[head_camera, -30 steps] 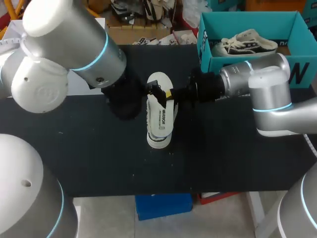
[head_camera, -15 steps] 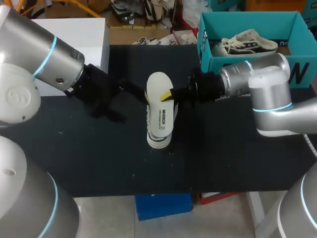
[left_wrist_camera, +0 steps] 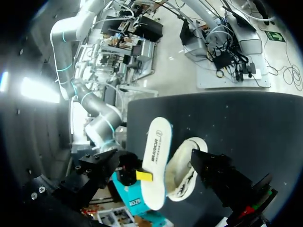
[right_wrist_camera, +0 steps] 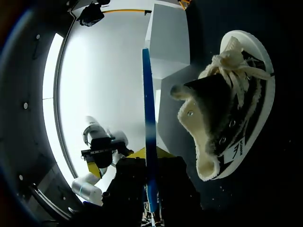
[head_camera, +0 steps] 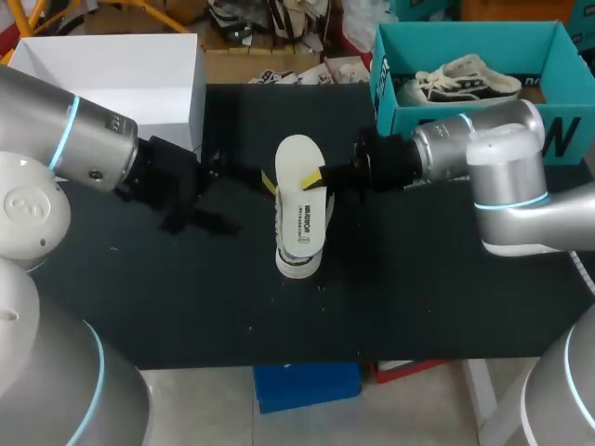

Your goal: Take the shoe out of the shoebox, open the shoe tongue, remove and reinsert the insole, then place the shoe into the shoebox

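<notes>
A white insole (head_camera: 299,181) is pinched at its edge by my right gripper (head_camera: 319,177), which is shut on it from the right, over the shoe. The cream and black shoe (head_camera: 299,255) stands on the black table under the insole. In the right wrist view the insole (right_wrist_camera: 149,109) shows edge-on as a thin strip between the fingers, with the laced shoe (right_wrist_camera: 227,109) beside it. My left gripper (head_camera: 244,200) is open just left of the insole, holding nothing. The left wrist view shows the insole (left_wrist_camera: 155,156) and shoe (left_wrist_camera: 187,170) ahead.
A teal shoebox (head_camera: 386,88) stands at the back right with a second shoe (head_camera: 465,82) inside. A white box (head_camera: 112,70) sits at the back left. The black table (head_camera: 418,297) stretches toward the front edge.
My left arm has drawn back to the left and its gripper has come away from the insole. The right gripper has held the insole still.
</notes>
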{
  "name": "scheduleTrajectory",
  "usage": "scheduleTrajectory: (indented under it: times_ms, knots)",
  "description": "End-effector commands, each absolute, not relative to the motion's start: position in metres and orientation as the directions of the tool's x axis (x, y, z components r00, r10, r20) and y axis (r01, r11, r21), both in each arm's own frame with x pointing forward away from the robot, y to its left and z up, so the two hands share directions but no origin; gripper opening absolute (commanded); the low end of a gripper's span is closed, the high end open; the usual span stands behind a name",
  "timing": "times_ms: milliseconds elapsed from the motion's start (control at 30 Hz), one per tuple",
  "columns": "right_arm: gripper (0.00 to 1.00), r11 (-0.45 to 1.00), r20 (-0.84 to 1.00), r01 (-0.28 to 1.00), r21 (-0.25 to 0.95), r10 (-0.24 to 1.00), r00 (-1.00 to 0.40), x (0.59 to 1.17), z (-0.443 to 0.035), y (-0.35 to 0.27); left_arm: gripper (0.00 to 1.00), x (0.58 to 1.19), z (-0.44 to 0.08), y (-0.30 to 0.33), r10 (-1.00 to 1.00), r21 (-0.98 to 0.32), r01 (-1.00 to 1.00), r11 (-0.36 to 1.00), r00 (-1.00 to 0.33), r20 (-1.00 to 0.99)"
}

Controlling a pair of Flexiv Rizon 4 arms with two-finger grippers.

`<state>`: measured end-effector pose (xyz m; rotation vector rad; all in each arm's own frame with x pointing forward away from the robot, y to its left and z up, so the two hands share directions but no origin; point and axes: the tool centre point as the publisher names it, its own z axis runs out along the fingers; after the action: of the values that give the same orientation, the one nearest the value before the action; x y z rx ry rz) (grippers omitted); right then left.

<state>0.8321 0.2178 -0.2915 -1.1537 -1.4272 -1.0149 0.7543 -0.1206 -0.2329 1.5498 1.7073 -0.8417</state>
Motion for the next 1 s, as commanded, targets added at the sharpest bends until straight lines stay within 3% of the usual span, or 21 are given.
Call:
scheduleTrajectory:
  times_ms: [33, 333, 667, 1000]
  knots:
    - [0.00, 0.192, 0.988, 0.981, 0.019, 0.145, -0.047, 0.832, -0.292, 0.218, 1.00, 0.754, -0.245, -0.119, 0.503, -0.049, 0.993, 0.103, -0.095, -0.859]
    - [0.00, 0.192, 0.988, 0.981, 0.019, 0.145, -0.047, 0.832, -0.292, 0.218, 1.00, 0.767, -0.261, -0.112, 0.386, -0.024, 0.987, 0.156, -0.084, -0.919]
    - [0.00, 0.192, 0.988, 0.981, 0.019, 0.145, -0.047, 0.832, -0.292, 0.218, 1.00, 0.783, -0.276, -0.123, 0.253, 0.022, 0.991, 0.129, -0.012, -0.967]
    - [0.00, 0.192, 0.988, 0.981, 0.019, 0.145, -0.047, 0.832, -0.292, 0.218, 1.00, 0.787, -0.277, -0.126, 0.258, 0.010, 0.989, 0.149, -0.029, -0.966]
